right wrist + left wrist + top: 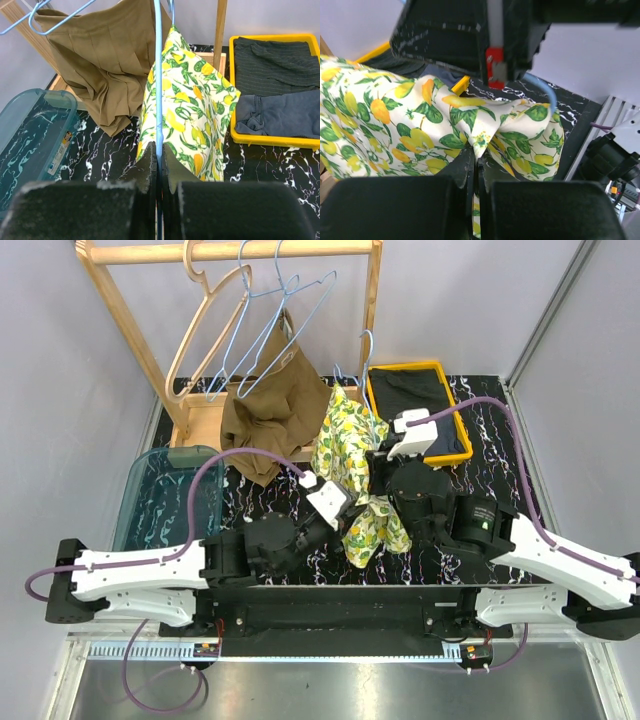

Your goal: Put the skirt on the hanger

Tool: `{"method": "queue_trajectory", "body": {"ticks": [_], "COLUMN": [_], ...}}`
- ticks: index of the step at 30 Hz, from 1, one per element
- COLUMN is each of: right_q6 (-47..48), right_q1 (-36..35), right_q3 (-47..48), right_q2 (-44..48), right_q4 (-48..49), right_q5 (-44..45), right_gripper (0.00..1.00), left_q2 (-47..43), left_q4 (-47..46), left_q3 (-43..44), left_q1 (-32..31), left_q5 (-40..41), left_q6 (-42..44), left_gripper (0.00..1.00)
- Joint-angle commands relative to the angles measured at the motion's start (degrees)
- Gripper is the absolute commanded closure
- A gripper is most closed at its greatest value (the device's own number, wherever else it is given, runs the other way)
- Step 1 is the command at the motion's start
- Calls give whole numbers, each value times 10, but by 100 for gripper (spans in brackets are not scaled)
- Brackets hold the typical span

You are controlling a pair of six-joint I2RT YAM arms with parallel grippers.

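Lemon-print fabric skirt [395, 115] pinched in your left hand [476, 156], blue wire hanger [158, 75] in right hand [159, 151]; hard pull may slip cloth.

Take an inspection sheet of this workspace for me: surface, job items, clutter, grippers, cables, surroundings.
Surface: black marbled table, its middle covered by fabric and arms.
Job's things: lemon-print skirt bunched between the arms, lying against a blue wire hanger.
Clutter: brown garment hanging at the wooden rack; yellow tray of dark clothes; clear bin at left.
Grippers: left gripper shut on skirt fabric; right gripper shut on the hanger wire.
Cables: purple cables arch over both arms.
Surroundings: grey walls; spare hangers on the rack.
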State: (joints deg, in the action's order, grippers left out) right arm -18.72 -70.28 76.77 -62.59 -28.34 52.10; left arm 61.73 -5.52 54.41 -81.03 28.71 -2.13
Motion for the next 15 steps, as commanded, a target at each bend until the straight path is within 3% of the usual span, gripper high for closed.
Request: {"method": "queue_trajectory", "body": {"ticks": [1,9,15], "right_q6": [5,12,11], "right_q1": [-1,-1,-2], "right_q3": [0,2,-18], "right_q2": [-8,-7,28], "right_q4": [46,64,75], "right_q5": [35,22,-28], "right_gripper": [100,100,100], "left_q2": [-35,-4,42], "left_q4": [-25,8,53], "left_q3": [29,45,98], "left_q1": [-9,-9,-9], "left_q5": [0,2,66], "left_q6": [12,6,-17], "left_gripper": [100,93,94]}}
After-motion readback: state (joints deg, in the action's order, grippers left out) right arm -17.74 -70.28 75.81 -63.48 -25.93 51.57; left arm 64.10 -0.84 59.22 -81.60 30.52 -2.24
